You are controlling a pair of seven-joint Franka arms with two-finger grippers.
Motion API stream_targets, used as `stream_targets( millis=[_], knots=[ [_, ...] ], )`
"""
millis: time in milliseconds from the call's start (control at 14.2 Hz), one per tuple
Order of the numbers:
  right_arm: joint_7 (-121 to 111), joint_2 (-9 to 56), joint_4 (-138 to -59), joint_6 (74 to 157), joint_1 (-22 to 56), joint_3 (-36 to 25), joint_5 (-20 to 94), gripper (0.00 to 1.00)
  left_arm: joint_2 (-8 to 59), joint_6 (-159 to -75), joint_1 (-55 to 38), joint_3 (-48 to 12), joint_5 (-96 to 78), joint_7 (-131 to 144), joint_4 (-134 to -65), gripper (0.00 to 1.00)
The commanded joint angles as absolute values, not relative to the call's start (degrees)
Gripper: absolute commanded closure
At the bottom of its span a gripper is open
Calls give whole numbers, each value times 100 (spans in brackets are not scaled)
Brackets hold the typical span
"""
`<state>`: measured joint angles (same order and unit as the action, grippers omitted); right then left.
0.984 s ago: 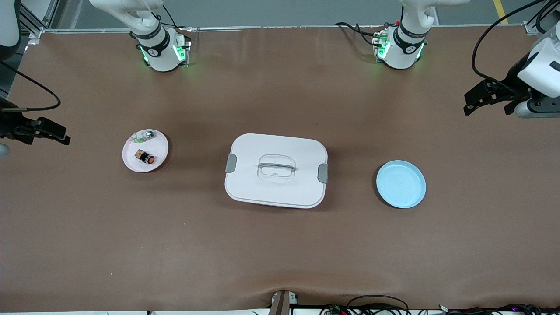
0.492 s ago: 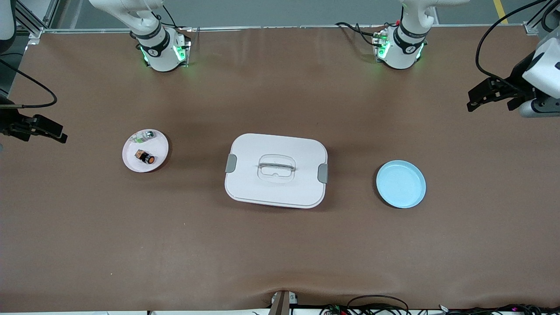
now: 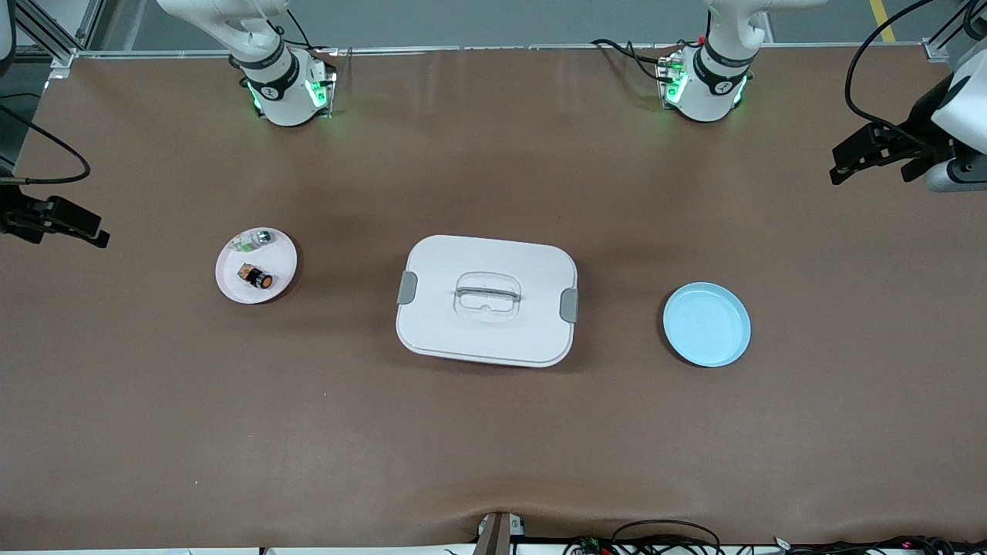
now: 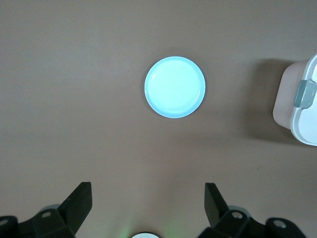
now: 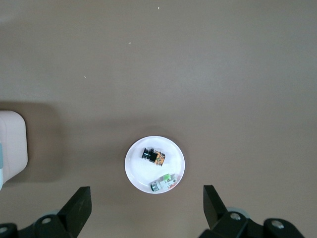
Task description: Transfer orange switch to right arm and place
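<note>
The tiny black cylindrical orange switch (image 3: 255, 277) with its round orange face lies on its side on a small round white plate (image 3: 279, 271) toward the right arm's end of the brown worktop (image 3: 493, 432). Sharing the plate, just beside it and farther from the front camera, lies a small clear, green and silver part (image 3: 254, 240); the two do not appear to touch. In the right wrist view the switch (image 5: 153, 156) and the small part (image 5: 164, 182) both sit inside the plate's rim (image 5: 131, 171).

A large white rectangular lidded box (image 3: 486, 300) with rounded corners, grey side latches and a clear recessed handle sits mid-worktop. Toward the left arm's end rests a round light-blue plate (image 3: 707, 324) with nothing on it, well apart from the box.

The right pincer (image 3: 58, 223) hangs at the right arm's end of the worktop, well apart from the white plate, its fingers (image 5: 79, 206) spread wide and holding nothing. The left pincer (image 3: 879, 154) hangs at the left arm's end, likewise released, its fingers (image 4: 81, 201) apart and clear of the blue plate (image 4: 175, 87) seen below it.
</note>
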<state>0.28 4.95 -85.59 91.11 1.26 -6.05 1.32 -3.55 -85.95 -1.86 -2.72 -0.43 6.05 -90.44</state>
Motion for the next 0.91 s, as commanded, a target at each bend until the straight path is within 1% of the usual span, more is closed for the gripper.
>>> stream_targets(
  millis=[0, 281, 843],
  knots=[
    [79, 501, -8420, 9026, 167, -624, 141, 0, -141, -8578, -149, -290, -44, 483, -8641, 0],
    [62, 501, -8306, 9035, 62, -650, 176, 0, -141, -8578, -167, -299, -70, 492, -8604, 0],
    [79, 527, -8297, 9026, 97, -615, 220, 0, -149, -8569, -149, -264, -62, 554, -8613, 0]
  ],
)
